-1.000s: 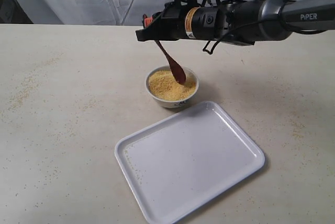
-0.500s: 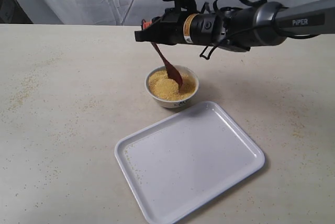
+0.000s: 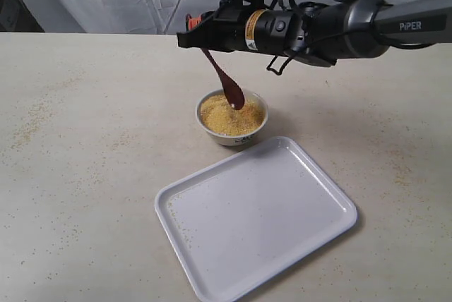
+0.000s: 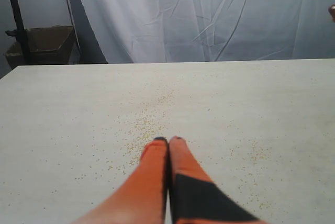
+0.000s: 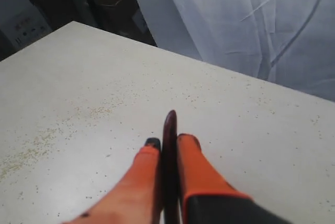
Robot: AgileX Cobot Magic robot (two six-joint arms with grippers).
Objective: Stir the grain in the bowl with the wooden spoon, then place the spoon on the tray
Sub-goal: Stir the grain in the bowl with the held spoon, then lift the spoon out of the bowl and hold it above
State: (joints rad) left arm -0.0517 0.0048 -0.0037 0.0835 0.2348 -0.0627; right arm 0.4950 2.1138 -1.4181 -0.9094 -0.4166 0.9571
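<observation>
Speckled table (image 3: 85, 175): right gripper (image 5: 167, 143) pinches the wooden spoon (image 3: 224, 82), handle top sticking out past its fingertips; left gripper (image 4: 168, 141) pressed together

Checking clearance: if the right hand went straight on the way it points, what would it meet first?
Nothing close, it seems: the right hand, shut on the wooden spoon, points roughly level above the table, with the bowl lower, out of that line. Depth is unclear.
</observation>
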